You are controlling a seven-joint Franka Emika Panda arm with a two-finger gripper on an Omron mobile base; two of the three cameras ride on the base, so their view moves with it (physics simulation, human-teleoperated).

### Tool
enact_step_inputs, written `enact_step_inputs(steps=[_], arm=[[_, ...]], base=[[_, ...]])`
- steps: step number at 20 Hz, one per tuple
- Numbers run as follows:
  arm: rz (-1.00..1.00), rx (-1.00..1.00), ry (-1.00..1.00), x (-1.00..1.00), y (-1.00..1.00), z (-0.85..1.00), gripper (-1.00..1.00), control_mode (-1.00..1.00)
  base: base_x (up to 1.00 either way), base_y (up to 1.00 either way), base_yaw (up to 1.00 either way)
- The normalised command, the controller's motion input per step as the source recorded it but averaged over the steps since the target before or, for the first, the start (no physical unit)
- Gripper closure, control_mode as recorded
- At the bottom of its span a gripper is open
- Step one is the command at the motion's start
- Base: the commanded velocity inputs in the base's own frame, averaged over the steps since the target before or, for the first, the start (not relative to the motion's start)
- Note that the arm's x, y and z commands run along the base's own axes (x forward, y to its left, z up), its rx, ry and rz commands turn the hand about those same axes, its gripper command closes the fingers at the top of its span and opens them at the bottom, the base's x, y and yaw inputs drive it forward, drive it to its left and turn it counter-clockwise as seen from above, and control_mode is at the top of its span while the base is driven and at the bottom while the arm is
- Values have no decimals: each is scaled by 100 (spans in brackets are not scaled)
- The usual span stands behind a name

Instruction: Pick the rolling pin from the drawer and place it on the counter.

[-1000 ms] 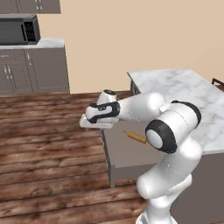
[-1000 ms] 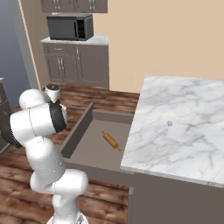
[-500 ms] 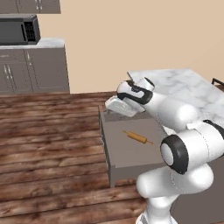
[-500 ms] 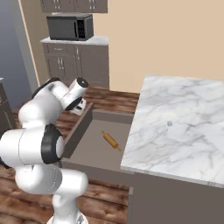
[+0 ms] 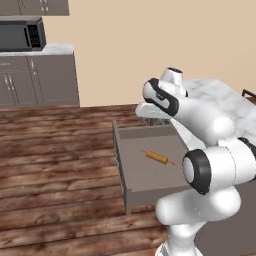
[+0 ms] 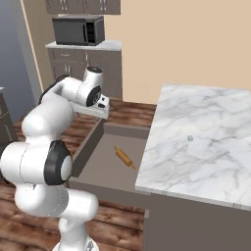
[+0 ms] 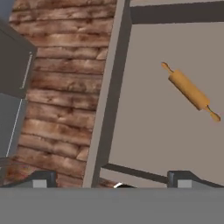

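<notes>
End effector with fingers set wide apart and empty, poised above the corner of the open drawer, straddling its front panel. Ahead of it and off to one side, the rolling pin lies flat and slantwise on the drawer floor, clear of every wall. Beyond the drawer's far side, the marble worktop spreads as the target surface. Step in hand, as judged: the approach before grasping. The next move calls for shifting over the pin's middle, turning the fingers across its axis, then descending.
</notes>
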Motion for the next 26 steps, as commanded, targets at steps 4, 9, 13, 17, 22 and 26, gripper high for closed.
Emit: enact_step_inputs(steps=[4,9,13,17,22,26], arm=[[11,-43,4,20,-16,-62,-100,-100],[15,-14,0,43,-22,-76,-100,-100],[17,-2,1,42,-44,-92,-100,-100],[19,0,2,36,-58,-82,-100,-100],[21,-5,5,51,-29,-73,-100,-100],[21,-8,4,61,-7,-61,-100,-100]], base=[[0,0,0],[0,0,0],[0,0,0],[0,0,0],[0,0,0],[0,0,0]])
